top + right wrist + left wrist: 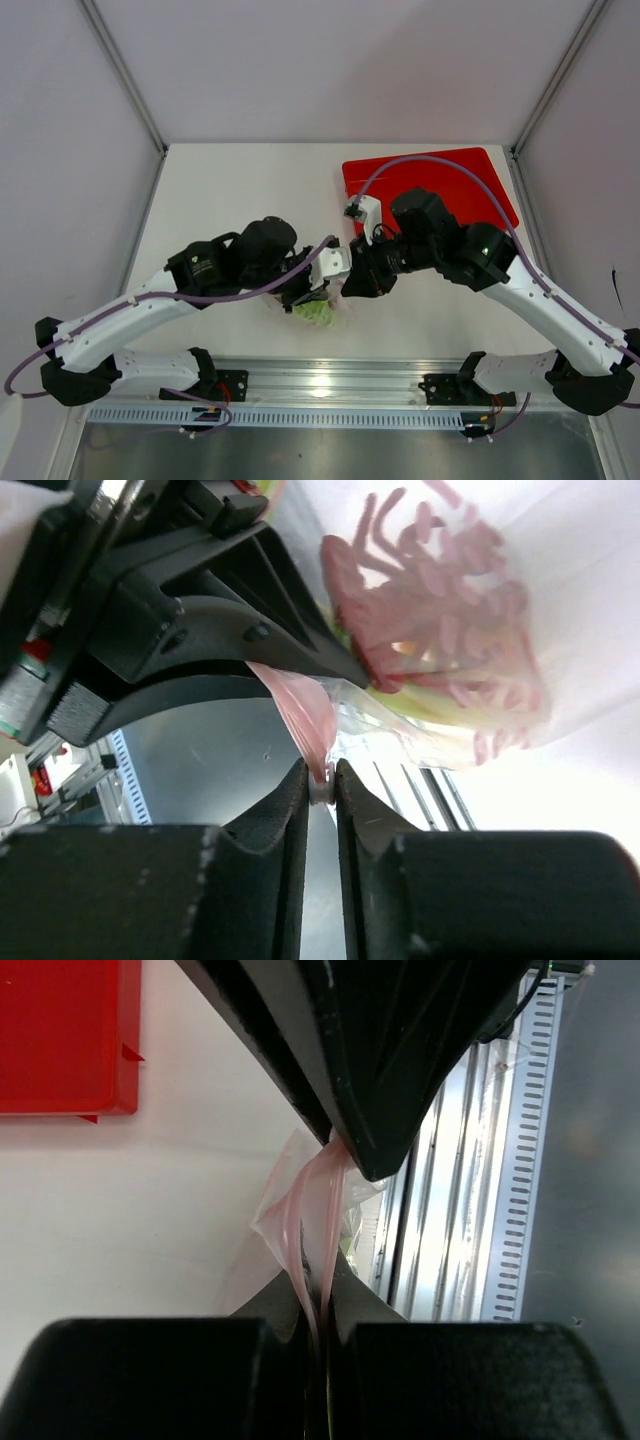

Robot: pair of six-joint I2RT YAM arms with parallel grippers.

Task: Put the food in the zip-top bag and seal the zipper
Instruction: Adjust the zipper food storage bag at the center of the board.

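The zip-top bag (pixel 338 300) hangs between my two grippers near the table's front edge. The pale green stalk (pixel 314 312) shows inside it. My left gripper (pixel 322 1305) is shut on the pink zipper (pixel 305 1220), both strips pinched between its fingers. In the left wrist view the right gripper's black tip holds the same zipper a short way farther along. My right gripper (pixel 320 780) is shut on the zipper's end (pixel 305 715), with a small white bit between its pads. Through the clear plastic I see the dark red spiky piece (pixel 440 590) and the green stalk (pixel 450 715).
A red tray (pixel 450 175) lies at the back right of the table, also in the left wrist view (pixel 60 1035). The metal rail (pixel 330 380) runs along the front edge just below the bag. Both arms crowd the table's middle.
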